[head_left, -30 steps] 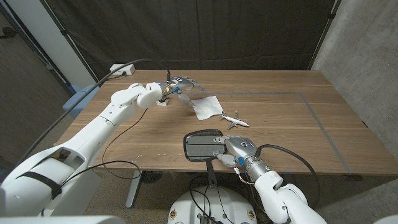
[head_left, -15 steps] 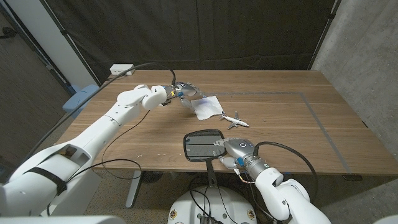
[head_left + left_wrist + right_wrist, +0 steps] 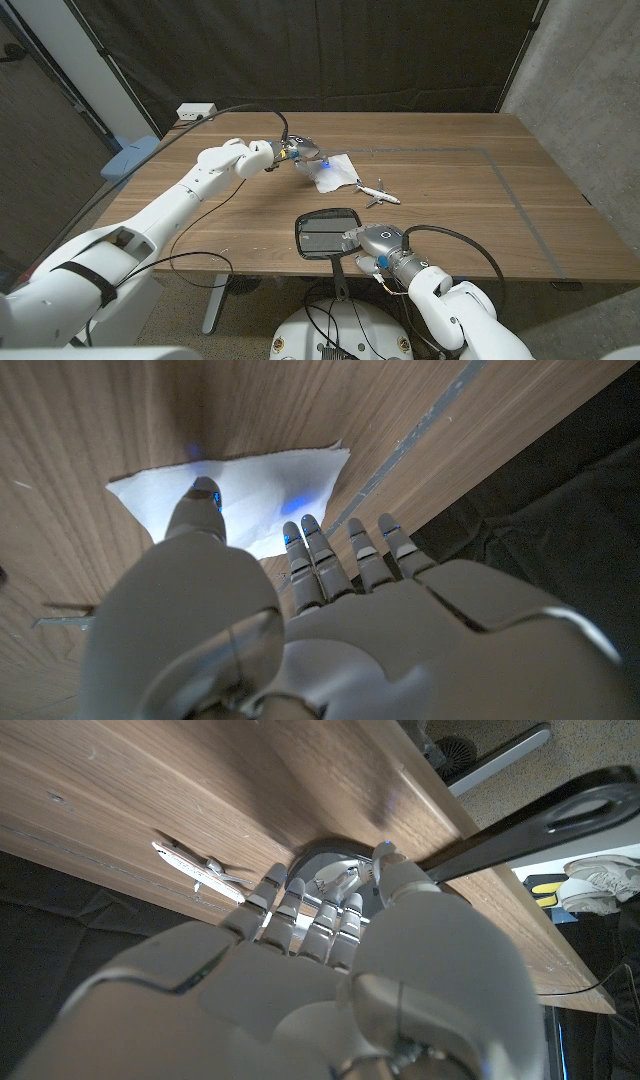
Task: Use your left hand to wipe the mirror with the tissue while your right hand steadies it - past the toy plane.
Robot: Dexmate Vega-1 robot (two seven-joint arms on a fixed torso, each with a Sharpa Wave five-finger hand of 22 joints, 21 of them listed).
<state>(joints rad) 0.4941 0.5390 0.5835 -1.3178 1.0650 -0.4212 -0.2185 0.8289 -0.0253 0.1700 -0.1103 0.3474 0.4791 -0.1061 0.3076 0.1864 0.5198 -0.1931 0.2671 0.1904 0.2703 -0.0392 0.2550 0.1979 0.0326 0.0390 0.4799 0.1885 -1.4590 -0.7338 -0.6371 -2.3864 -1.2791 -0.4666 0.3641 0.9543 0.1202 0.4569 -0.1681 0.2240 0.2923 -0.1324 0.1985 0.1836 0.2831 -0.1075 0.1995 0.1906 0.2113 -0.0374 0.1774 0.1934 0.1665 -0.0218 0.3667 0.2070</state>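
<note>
we see the left hand (image 3: 300, 152) spread above the tissue (image 3: 332, 172); the right hand (image 3: 372, 240) is open over the mirror (image 3: 322, 234), near the plane (image 3: 376, 192).

I can read no text, label, brand, number or sign in any of my views. The toy plane (image 3: 377, 192) has dark marks along its body, but they are too small for me to make out. The tissue (image 3: 331, 171) and the mirror (image 3: 326, 235) look blank from here. The white box (image 3: 196, 110) at the table's far corner shows dark spots only, nothing I can read.
</note>
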